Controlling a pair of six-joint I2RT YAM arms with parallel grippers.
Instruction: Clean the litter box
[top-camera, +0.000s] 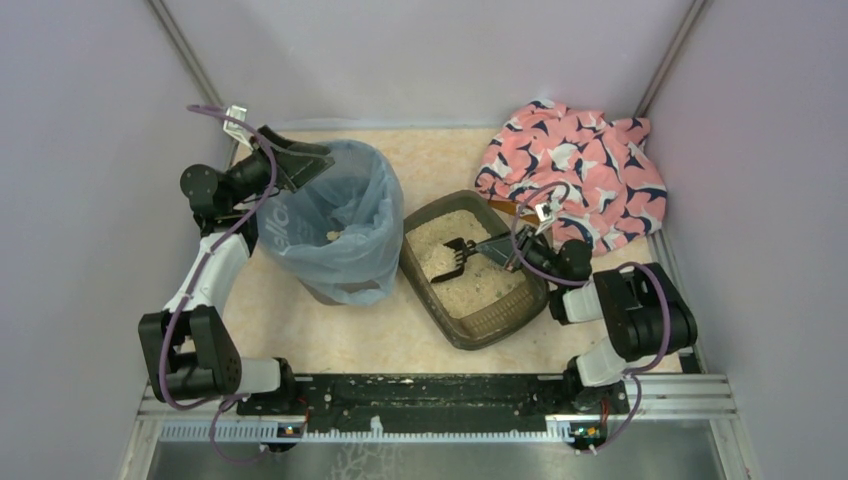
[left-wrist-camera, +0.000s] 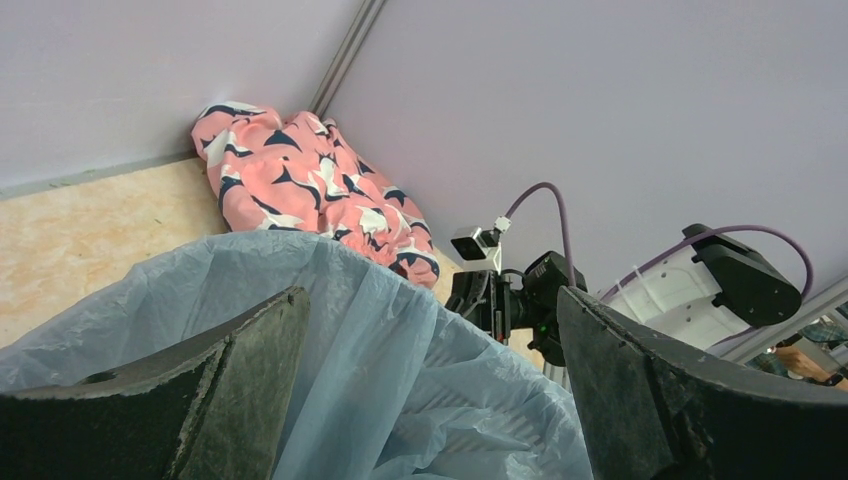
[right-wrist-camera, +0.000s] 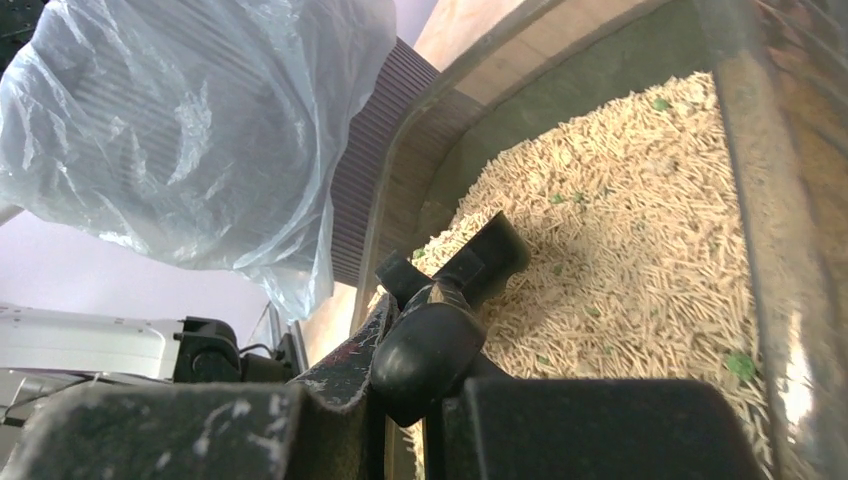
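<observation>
The litter box (top-camera: 497, 322), a dark brown tray of beige pellets, sits mid-table right of the bin. My right gripper (top-camera: 503, 249) hangs over its right part, shut on the handle of the black slotted scoop (top-camera: 451, 259), whose head rests on the litter. In the right wrist view the scoop (right-wrist-camera: 462, 278) reaches from my right gripper (right-wrist-camera: 422, 345) onto the pellets, inside the litter box wall (right-wrist-camera: 470, 140). My left gripper (top-camera: 301, 164) stands open at the back-left rim of the bin; in its wrist view the left gripper (left-wrist-camera: 430, 315) spans the blue bag with nothing held.
The round bin lined with a translucent blue bag (top-camera: 340, 228) stands left of the tray, touching it. A pink patterned cloth (top-camera: 575, 168) lies in the back right corner. Walls close in three sides; the arms' mounting rail (top-camera: 430, 396) runs along the near edge.
</observation>
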